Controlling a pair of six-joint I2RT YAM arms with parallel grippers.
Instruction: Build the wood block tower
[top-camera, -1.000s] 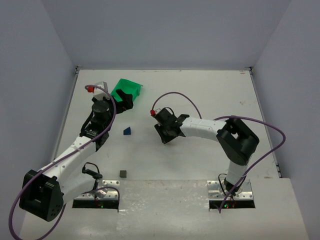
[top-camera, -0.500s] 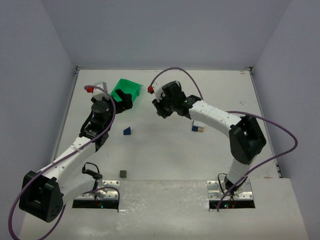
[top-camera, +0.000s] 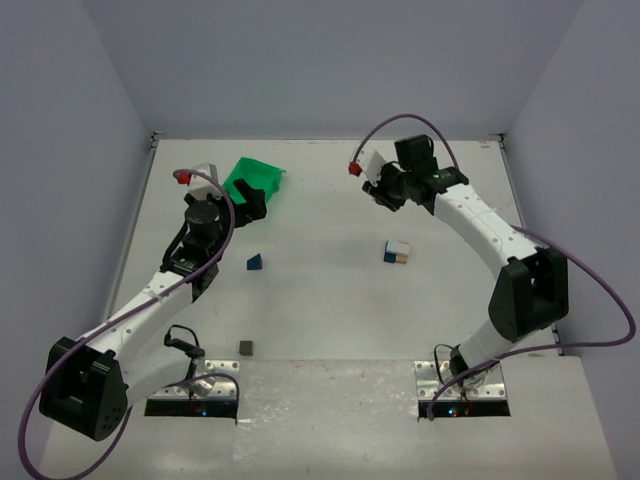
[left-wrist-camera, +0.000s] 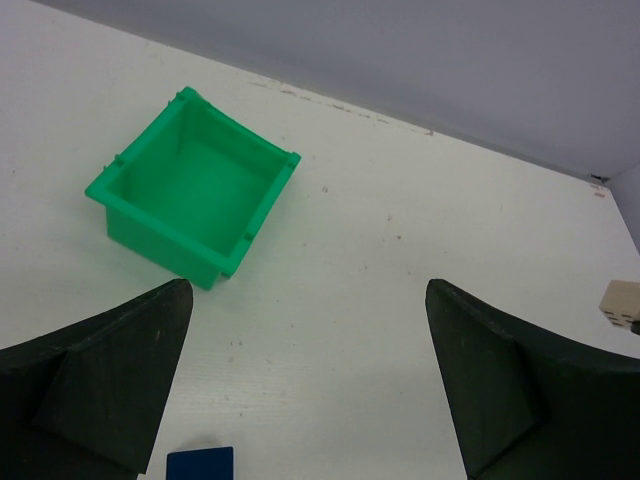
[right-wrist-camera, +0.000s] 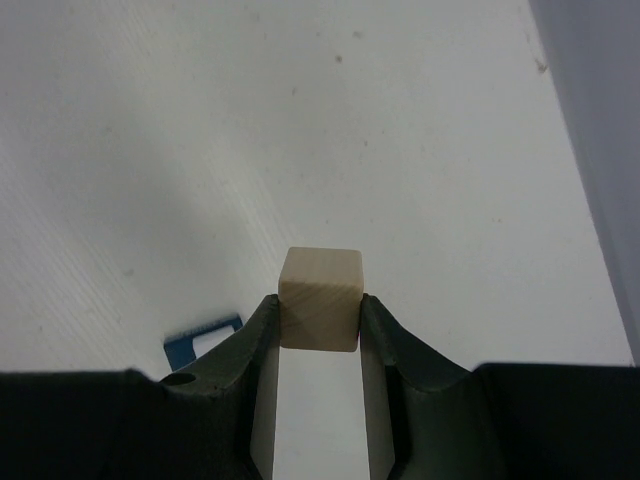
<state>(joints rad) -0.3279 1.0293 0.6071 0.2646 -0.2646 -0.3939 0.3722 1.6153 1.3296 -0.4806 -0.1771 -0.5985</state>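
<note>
The right arm has swung from the middle of the table (top-camera: 330, 310) back toward the far edge over the last second. The little wood block tower (top-camera: 397, 251) that it was hiding now stands in the open, right of centre (blue, white and tan faces showing). The right gripper (right-wrist-camera: 320, 310) is clenched on a tan cube (right-wrist-camera: 320, 298), pinched between both fingers and held up off the table. From its wrist camera a blue-and-white corner of the tower peeks out beside one finger. The left arm has not budged: the left gripper (left-wrist-camera: 308, 290) gapes wide with nothing in it, just beside the green bin (left-wrist-camera: 190, 195). The blue wedge (top-camera: 255, 262) lies near that gripper, on its near side. The dark cube (top-camera: 246, 347) sits well apart from the rest, toward the near edge.
</note>
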